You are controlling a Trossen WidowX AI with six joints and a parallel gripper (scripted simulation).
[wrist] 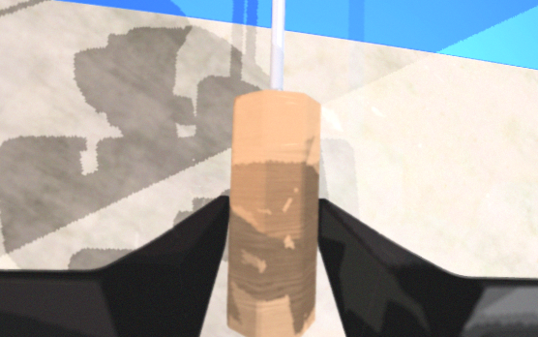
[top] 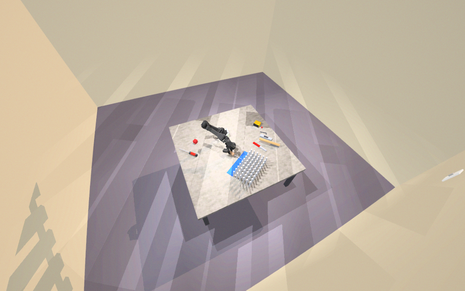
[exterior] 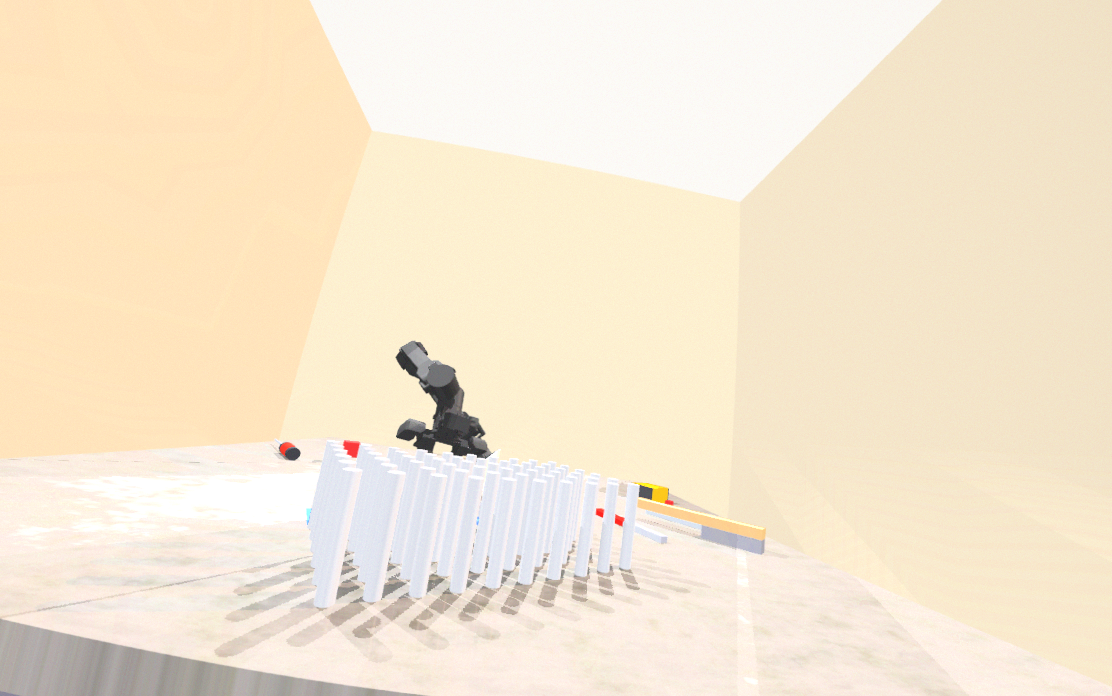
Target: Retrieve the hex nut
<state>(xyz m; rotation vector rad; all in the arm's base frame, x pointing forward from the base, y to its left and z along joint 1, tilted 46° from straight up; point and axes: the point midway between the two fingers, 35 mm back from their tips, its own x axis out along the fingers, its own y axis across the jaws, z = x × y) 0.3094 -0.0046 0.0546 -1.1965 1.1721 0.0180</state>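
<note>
Jaws closed on a wooden handle [wrist: 276,194] [top: 232,153], one on each side of it; wrist view. A thin metal shaft [wrist: 277,58] runs ahead of them towards the blue strip [wrist: 387,24] [top: 234,168]. Slip or twist of the handle between the jaws would swing the unseen far end sideways.

Top view: beyond the jaws and strip stand the spacers [top: 249,168] [exterior: 418,533], closely set on the desk [top: 212,192] [exterior: 820,623]. Any sideways drift while reaching in could topple one. The nut cannot be made out; a blind sweep might push it deeper.

Exterior view: spacers screen the shaft's tip and hide clearance, so contact could pass unnoticed.
</note>
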